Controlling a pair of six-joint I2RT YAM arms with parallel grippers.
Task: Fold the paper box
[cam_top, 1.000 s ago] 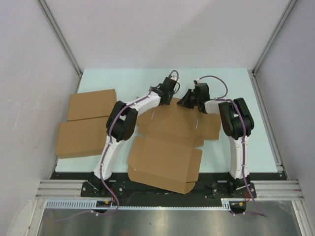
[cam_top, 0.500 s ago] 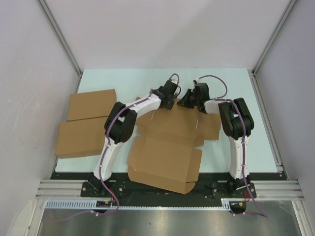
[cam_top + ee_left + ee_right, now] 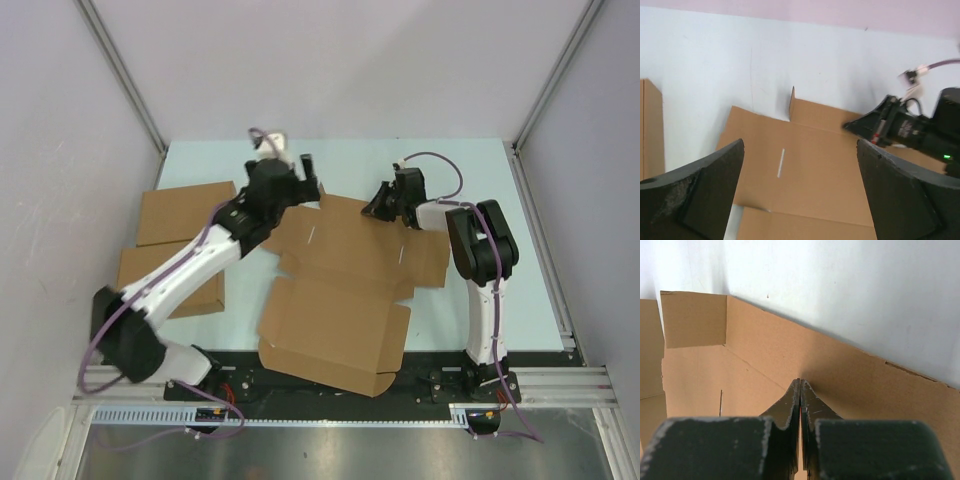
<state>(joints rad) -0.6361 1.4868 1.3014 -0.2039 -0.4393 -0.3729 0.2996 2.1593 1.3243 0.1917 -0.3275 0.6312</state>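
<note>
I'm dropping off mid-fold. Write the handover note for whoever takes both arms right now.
Left gripper: open, empty, hovering over the sheet's far-left corner.
Right gripper: shut, tips pressed into the crease at the foot of the far flap.
Paper box: spread mid-table between the arms, mostly flat. The far flap looks lifted.
Done: only the far edge is started.
Left: side walls, tabs, lid.
Finished boxes: at the left, not part of this job.
</note>
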